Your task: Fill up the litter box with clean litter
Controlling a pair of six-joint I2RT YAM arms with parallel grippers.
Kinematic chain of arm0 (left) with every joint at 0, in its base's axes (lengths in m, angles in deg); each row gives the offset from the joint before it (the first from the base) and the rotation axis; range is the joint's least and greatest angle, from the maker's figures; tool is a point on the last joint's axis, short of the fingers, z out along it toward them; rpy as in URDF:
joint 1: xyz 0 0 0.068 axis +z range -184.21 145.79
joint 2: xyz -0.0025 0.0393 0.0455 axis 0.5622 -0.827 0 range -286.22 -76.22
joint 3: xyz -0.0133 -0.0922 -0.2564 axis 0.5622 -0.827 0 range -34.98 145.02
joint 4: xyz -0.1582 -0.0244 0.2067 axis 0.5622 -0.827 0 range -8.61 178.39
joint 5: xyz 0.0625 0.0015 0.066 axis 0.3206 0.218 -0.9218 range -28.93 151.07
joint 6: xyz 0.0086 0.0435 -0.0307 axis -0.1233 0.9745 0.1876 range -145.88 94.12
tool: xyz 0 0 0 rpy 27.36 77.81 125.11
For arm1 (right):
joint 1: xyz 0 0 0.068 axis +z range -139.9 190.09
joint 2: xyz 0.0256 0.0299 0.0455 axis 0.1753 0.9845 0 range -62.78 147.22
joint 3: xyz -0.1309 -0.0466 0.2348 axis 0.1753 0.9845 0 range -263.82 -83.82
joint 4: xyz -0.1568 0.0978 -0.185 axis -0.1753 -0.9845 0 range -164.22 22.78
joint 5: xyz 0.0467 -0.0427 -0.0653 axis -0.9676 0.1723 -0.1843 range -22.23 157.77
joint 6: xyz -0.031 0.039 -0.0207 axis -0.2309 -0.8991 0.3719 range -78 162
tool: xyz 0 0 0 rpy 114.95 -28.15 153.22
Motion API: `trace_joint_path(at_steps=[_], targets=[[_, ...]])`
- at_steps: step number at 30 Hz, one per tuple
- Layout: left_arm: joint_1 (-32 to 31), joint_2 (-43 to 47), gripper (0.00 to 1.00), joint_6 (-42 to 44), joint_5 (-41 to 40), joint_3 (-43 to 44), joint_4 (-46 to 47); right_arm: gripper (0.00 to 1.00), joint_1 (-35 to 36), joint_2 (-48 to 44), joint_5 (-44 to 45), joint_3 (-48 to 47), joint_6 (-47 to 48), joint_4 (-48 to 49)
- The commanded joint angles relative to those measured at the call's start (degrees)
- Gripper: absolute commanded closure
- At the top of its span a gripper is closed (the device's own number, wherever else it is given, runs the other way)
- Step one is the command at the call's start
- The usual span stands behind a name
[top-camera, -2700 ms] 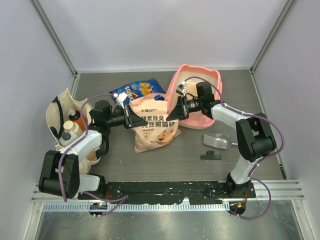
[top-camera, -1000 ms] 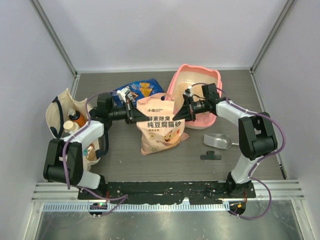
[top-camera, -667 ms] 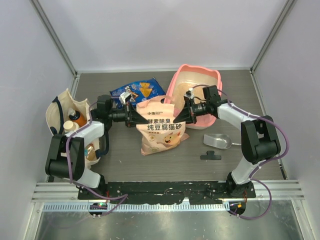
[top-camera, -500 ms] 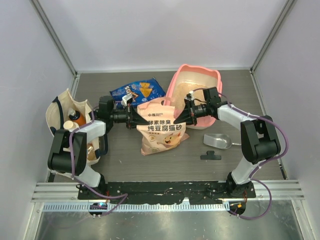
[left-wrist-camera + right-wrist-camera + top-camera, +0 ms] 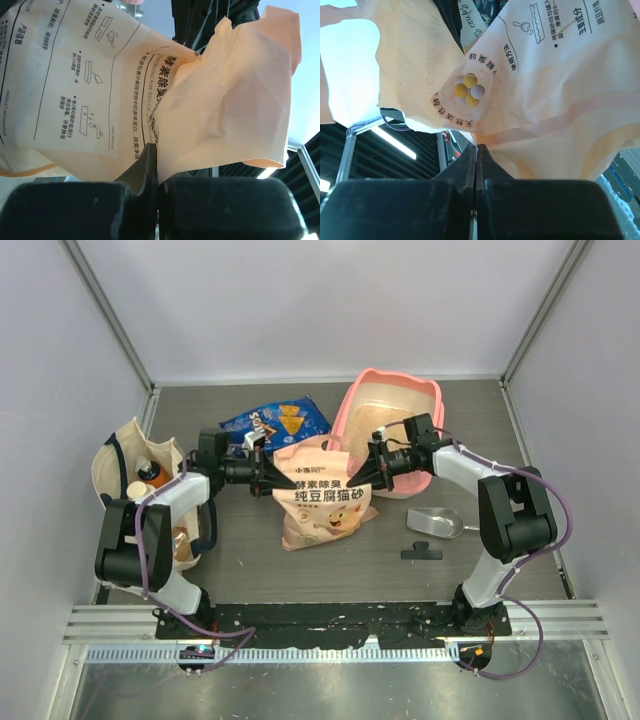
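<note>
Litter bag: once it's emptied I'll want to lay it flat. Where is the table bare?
Widest: the near strip between the cream fabric tote bag and the small black clip, in front of the pinkish-beige litter bag. Crowded: the middle, with blue chip bag, pink plastic litter box and metal scoop.

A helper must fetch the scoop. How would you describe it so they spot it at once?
Find the pink litter box at the far right of the table. Just nearer than it, by the right arm, lies the scoop. Unlike the black clip beside it, it is pale grey and hollow.
</note>
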Motion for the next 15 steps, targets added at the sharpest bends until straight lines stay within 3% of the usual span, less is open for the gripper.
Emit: trace_joint_path(at_steps=[1,3,4,6,7,8,11,13,14,15], targets=[[4.80,3.49,0.89,7.45,-0.31,3.68,-5.92,0.98,-3.03,0.12,-2.83,-1.91,1.48,-6.67],[4.71,6.21,0.72,14.83,-2.23,5.88,-13.08,0.98,-2.68,0.21,-2.83,-2.27,1.48,-6.32],[4.80,7.35,0.58,23.92,-3.20,6.84,-15.92,0.98,-2.68,0.12,-2.91,-2.44,1.48,-6.32],[4.71,11.22,0.52,34.16,-5.49,10.35,-24.24,0.98,-2.42,-0.06,-2.92,-2.71,1.48,-5.97],[4.71,12.45,0.44,39.08,-6.89,12.11,-27.60,0.98,-2.33,-0.23,-2.92,-2.71,1.48,-6.06],[4.71,13.33,0.41,49.14,-8.03,15.52,-30.51,0.98,-2.33,-0.41,-2.83,-2.62,1.57,-6.06],[2.44,17.63,0.31,65.42,-12.06,20.82,-35.54,0.98,-2.15,-0.41,-2.83,-2.62,1.57,-5.97],[-2.82,19.31,0.26,76.43,-14.97,24.93,-39.91,0.98,-2.07,-0.15,-2.74,-2.53,1.57,-5.88],[-5.19,18.97,0.24,88.49,-18.30,26.61,-42.29,0.98,-2.15,0.03,-2.74,-2.62,1.48,-5.79],[-9.92,17.92,0.22,94.35,-19.63,28.11,-45.54,0.98,-2.07,0.12,-2.83,-2.71,1.57,-5.79]])
